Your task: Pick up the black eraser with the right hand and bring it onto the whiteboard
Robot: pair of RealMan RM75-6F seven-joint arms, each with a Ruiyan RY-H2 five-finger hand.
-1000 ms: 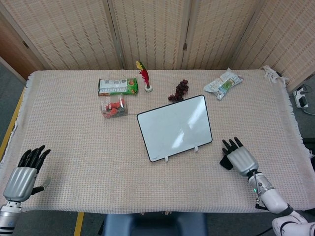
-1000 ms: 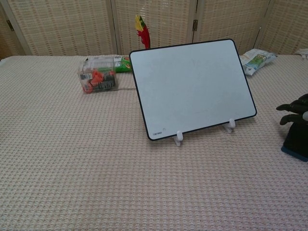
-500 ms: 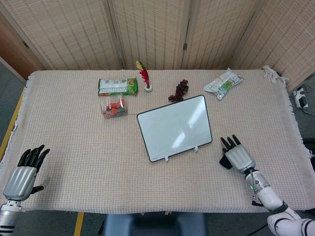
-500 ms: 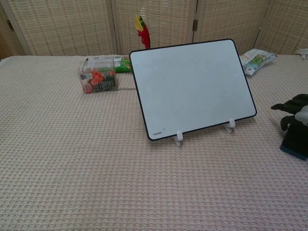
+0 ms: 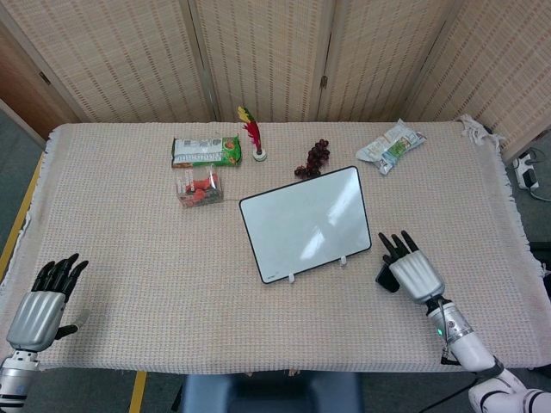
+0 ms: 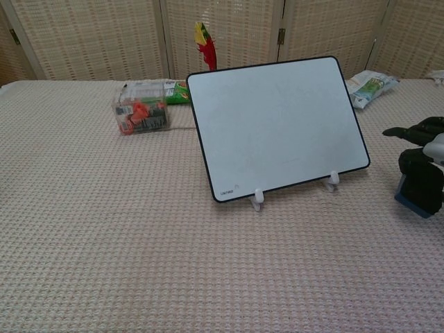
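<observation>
Since a second ago: right hand (image 5: 410, 268) shifted toward ten o'clock across the surface (image 5: 129, 284), now closer to the lower right corner of the whiteboard (image 5: 306, 224). Black eraser (image 6: 419, 189) carried along with it; in the chest view now tilted, its lower blue edge raised on the near side rather than lying flat as before. Left hand (image 5: 39, 310) unchanged at the seven o'clock corner of the surface.

Right hand: back of the palm facing up in the head view, dark fingers (image 5: 394, 244) pointing toward eleven o'clock and slightly fanned. Thumb side wrapped against the eraser, seen as a dark block just at nine o'clock of the palm. In the chest view, dark fingers (image 6: 409, 130) reaching leftward over the top of the eraser. Grasping the eraser, which sits well apart from the board face, just to the three o'clock side of the board's right foot. Eraser not yet on the whiteboard.

Left hand: released, fingers straight and apart, holding nothing, palm down at the surface edge.

Whiteboard standing tilted back on two small white feet, centre of the surface. Behind it toward twelve o'clock: grapes (image 5: 313, 158), a red and yellow shuttlecock (image 5: 251, 132), a green packet (image 5: 205, 151), a clear box (image 5: 200, 187) with red contents, and a white packet (image 5: 390, 144) toward one o'clock.
</observation>
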